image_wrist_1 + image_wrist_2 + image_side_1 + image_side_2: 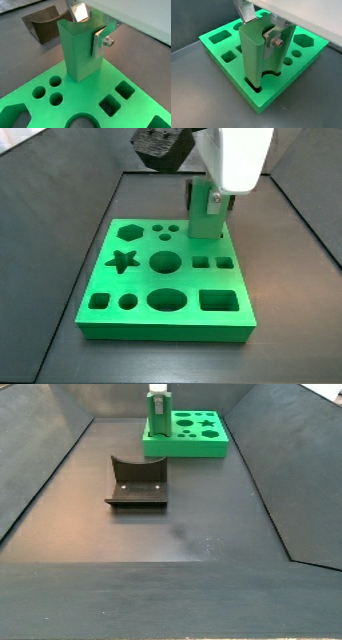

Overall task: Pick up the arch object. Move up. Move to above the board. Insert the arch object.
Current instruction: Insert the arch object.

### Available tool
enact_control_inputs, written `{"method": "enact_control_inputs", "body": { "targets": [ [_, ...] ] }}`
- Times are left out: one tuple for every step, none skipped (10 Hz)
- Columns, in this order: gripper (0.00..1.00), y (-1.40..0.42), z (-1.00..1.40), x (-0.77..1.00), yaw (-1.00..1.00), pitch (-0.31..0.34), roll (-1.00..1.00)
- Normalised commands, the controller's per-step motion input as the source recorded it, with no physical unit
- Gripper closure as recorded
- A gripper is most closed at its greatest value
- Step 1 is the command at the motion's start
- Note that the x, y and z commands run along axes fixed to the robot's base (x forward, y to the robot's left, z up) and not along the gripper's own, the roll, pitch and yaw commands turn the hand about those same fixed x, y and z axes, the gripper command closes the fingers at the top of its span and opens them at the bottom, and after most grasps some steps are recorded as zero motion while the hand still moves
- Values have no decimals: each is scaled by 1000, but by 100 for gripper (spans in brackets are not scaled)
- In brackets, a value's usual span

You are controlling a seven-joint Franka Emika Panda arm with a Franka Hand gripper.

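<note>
1. Even, soft light is falling from above; shadows are staying faint.
2. Glare is catching a silver finger (81,12) of the gripper (261,27).
3. Wrist views are looking slightly soft and blocky.

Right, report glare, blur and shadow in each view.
In a wrist view, glare whitens a finger of the gripper shut on the arch object. In a wrist view, the board is sharp. In a side view, the white arm is overexposed. In a side view, the fixture stays dim, with soft shadows.
</note>
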Motion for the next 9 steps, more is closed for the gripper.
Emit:
{"method": "enact_control_inputs", "body": {
  "targets": [
    [100, 11, -406, 0, -63, -44, 0],
    [100, 17, -409, 0, -74, -59, 0],
    [100, 0, -503, 6, 0, -47, 104],
    [100, 43, -429, 100, 0, -76, 163],
    [100, 34, -257, 177, 0, -100, 110],
    [100, 0, -34, 106, -57, 0, 0],
    [100, 0, 0, 0, -29, 0, 0],
    [100, 0, -89, 0, 0, -19, 13],
    [100, 9, -114, 0, 0, -51, 196]
  ]
}}
